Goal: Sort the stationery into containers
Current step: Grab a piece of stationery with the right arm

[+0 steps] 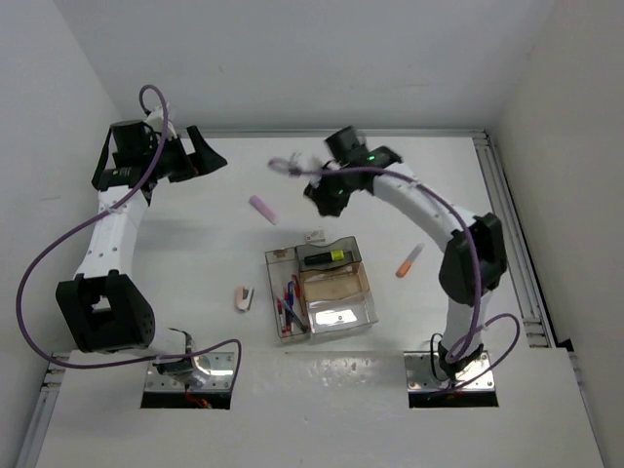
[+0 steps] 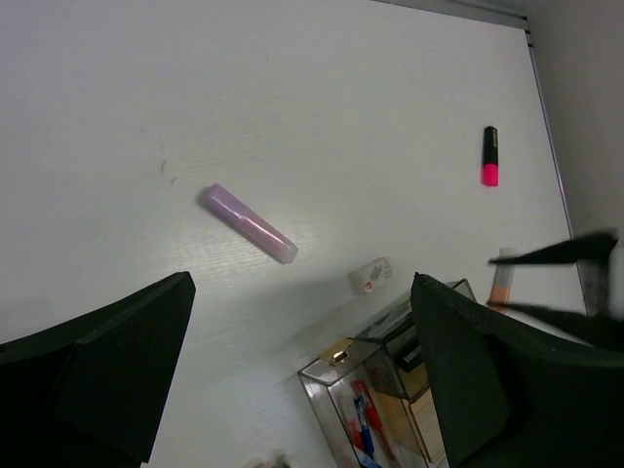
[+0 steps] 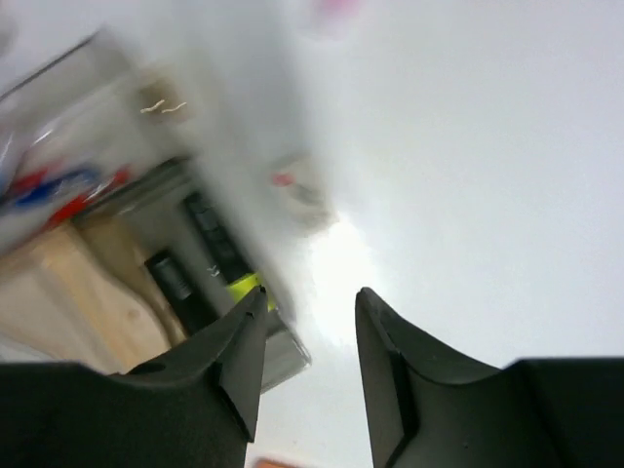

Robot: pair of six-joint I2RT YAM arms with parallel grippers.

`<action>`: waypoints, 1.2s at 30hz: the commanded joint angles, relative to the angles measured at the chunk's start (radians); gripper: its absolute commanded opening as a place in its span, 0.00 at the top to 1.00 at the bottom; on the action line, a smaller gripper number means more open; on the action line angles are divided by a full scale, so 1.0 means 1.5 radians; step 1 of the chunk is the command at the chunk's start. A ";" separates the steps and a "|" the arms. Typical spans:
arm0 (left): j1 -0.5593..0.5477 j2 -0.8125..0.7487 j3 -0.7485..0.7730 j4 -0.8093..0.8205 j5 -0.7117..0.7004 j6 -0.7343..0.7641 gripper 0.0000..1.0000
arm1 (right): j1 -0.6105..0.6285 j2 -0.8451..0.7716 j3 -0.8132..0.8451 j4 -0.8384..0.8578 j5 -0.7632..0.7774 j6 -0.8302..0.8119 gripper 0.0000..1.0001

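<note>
- White table (image 1: 195, 253) carries everything.
- Left arm (image 1: 112, 229) reaches toward the table's 10 o'clock. Left gripper (image 2: 302, 283): fingers spread wide, nothing between them.
- Right arm (image 1: 429, 210) bends in toward the table's 12 o'clock. Right gripper (image 3: 310, 297) is near the trays' 12 o'clock side, fingers parted by a narrow gap, empty. Its wrist view is blurred.
- 4 transparent trays (image 1: 336, 286) are clustered mid-table.
  - The long narrow tray (image 1: 281, 261) holds the red and blue pens (image 1: 290, 304).
  - The grey tray (image 1: 353, 244) holds a black-and-yellow highlighter (image 1: 325, 256).
- Loose stationery, placed from the trays:
  - purple highlighter (image 1: 263, 209), 11 o'clock, apart
  - orange highlighter (image 1: 409, 260), 3 o'clock
  - pink eraser (image 1: 244, 297), 9 o'clock
  - white eraser (image 1: 314, 235), 12 o'clock, just beside
- Pink highlighter (image 2: 490, 156) with a black cap is clear only in the left wrist view.
</note>
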 commanded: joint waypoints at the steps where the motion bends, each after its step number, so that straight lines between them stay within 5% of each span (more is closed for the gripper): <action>1: -0.001 -0.012 0.030 0.045 -0.028 -0.008 0.00 | -0.158 -0.083 -0.015 0.160 0.003 0.347 0.59; 5: -0.013 -0.005 0.021 0.059 -0.055 -0.031 0.00 | -0.277 -0.104 -0.099 0.222 0.120 0.604 0.49; 10: -0.027 -0.006 0.006 0.066 -0.069 -0.030 0.00 | -0.376 -0.044 -0.089 0.198 0.198 0.712 0.45; 26: -0.023 -0.013 -0.018 0.048 -0.114 -0.005 0.00 | -0.450 0.131 -0.027 0.233 0.254 0.718 0.29; 36: -0.018 -0.005 -0.028 0.049 -0.117 -0.007 0.00 | -0.452 0.176 -0.029 0.253 0.242 0.703 0.46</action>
